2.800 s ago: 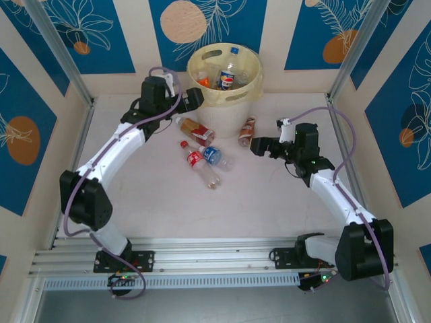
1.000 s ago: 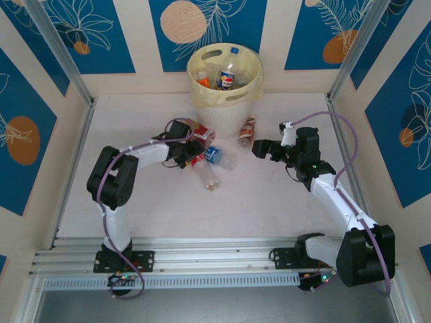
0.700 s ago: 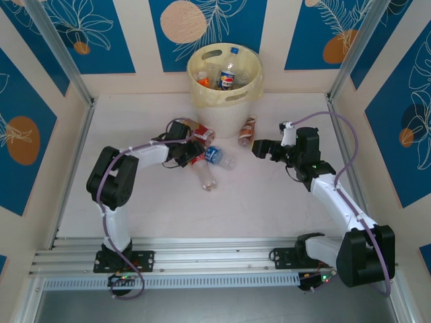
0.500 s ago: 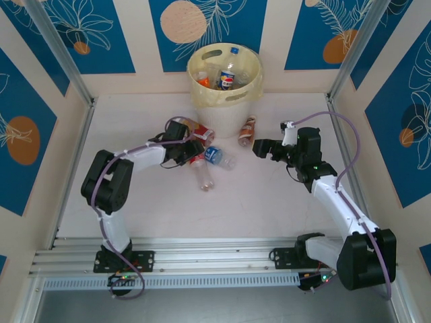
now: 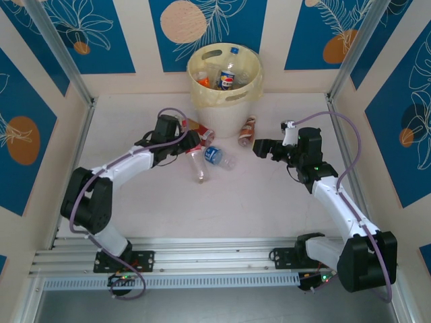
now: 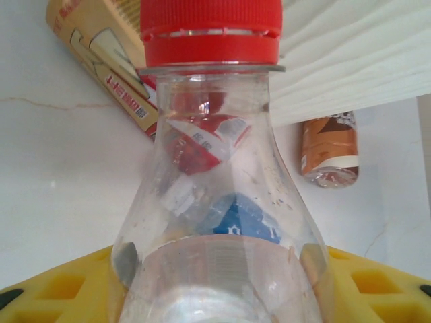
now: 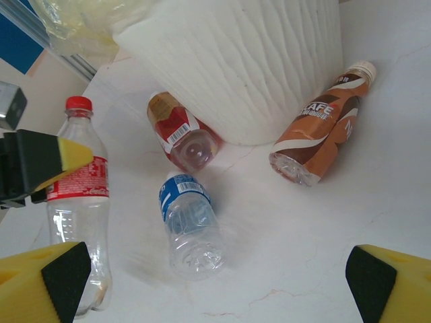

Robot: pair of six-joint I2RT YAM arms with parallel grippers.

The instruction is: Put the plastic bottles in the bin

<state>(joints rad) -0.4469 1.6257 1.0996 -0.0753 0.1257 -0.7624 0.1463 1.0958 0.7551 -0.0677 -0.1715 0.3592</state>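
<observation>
**Left claw grips a bottle near its cap; right claw waits open**

The left claw [image 5: 188,144] is clamped on the red-label bottle [image 5: 197,165] at its shoulder, a hold that should let the body lift clear of its neighbours. Next to it, a blue-label bottle [image 5: 217,156] and a crushed red bottle [image 5: 201,130] lie on the table [image 5: 135,202]. The bin [image 5: 232,102] behind them holds several bottles. A brown bottle [image 5: 248,130] lies against its wall. The right claw [image 5: 260,148], fingers wide apart and empty, faces that one, probably its pick.

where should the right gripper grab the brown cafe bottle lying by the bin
Grip the brown cafe bottle around its labelled middle, probably from above, jaws across its width: it lies flat, base toward the right gripper, the bin close beside its cap end.
</observation>
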